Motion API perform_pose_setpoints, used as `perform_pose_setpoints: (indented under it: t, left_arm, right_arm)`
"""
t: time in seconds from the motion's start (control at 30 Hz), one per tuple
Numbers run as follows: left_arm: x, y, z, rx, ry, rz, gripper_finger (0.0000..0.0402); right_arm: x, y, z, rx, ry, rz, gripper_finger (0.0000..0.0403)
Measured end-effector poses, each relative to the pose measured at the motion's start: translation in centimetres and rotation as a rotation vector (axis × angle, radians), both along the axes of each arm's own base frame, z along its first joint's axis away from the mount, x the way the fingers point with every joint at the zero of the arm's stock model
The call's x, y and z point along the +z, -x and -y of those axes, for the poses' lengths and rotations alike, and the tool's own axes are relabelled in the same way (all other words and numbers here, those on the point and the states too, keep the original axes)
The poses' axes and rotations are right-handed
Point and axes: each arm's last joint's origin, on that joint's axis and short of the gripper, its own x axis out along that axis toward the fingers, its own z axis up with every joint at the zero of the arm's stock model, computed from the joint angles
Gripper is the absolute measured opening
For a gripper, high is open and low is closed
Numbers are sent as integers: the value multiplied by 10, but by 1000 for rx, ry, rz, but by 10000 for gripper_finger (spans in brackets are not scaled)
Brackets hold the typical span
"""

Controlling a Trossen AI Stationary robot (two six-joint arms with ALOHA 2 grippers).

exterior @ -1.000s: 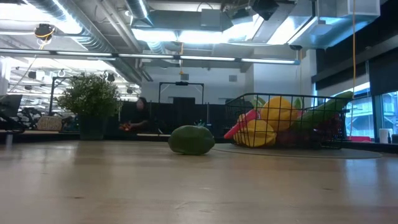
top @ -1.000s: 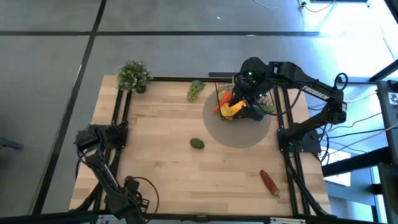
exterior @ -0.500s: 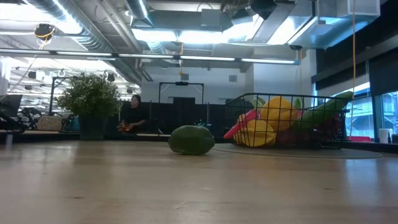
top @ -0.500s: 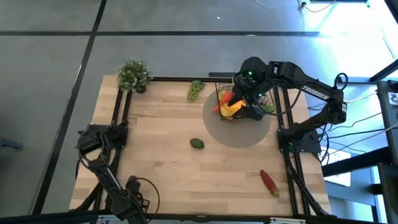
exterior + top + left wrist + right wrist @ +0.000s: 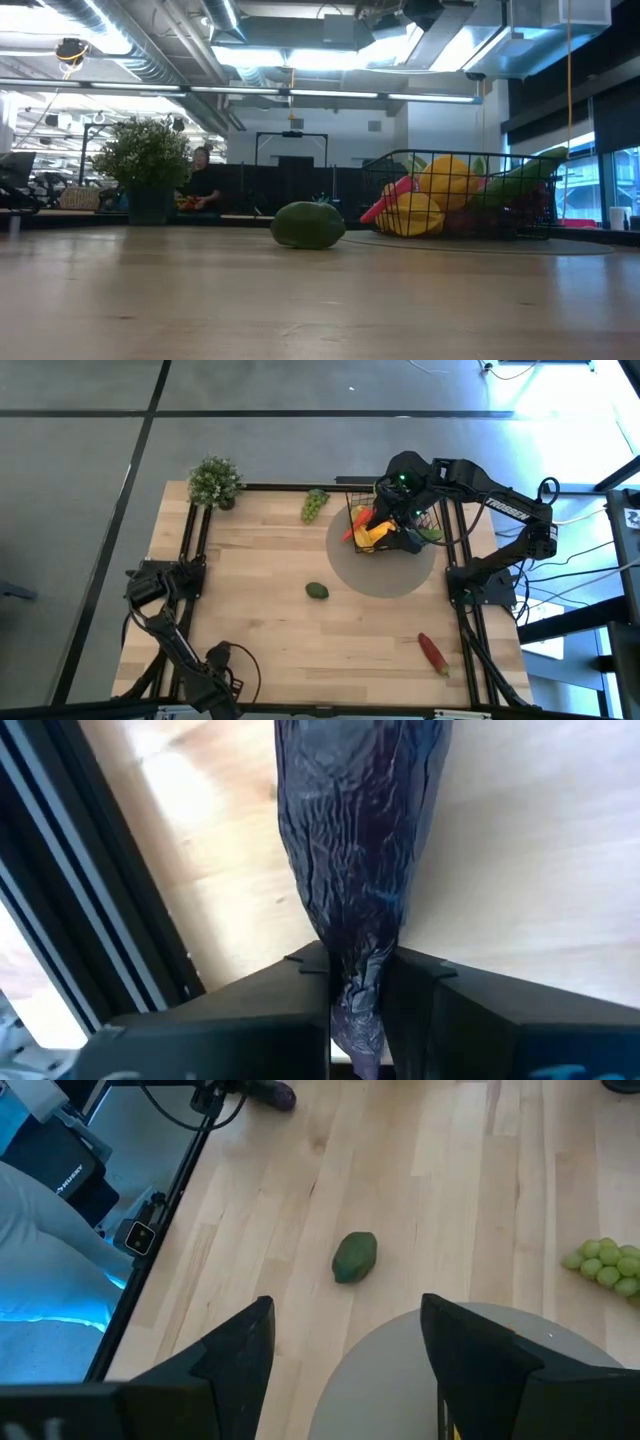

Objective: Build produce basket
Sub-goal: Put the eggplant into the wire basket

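Since the earlier frame, my left gripper (image 5: 357, 1010) has closed at the table's near-left edge; its fingers now pinch the narrow end of a dark purple eggplant (image 5: 360, 850) lying on the wood, so I judge a pick is beginning. Moving rightward: avocado (image 5: 317, 591) alone mid-table, green grapes (image 5: 315, 504) near the far edge, and the basket (image 5: 520, 225) on its grey mat (image 5: 385, 582), already holding several pieces. My right gripper (image 5: 345, 1350) hovers over the basket, fingers spread and empty. A red chili (image 5: 433, 652) lies near-right, uncollected.
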Motion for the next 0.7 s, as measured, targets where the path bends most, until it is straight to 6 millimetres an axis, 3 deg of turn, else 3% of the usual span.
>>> perform_pose_setpoints:
  t: [0.33,0.7]
  left_arm:
    - [13,-26,-21,-92,-32,124,28]
    - [66,-49,-79,-162,-186,254,28]
  right_arm:
    - [0,0,0,0,1,2,240]
    - [0,4,0,16,7,-26,240]
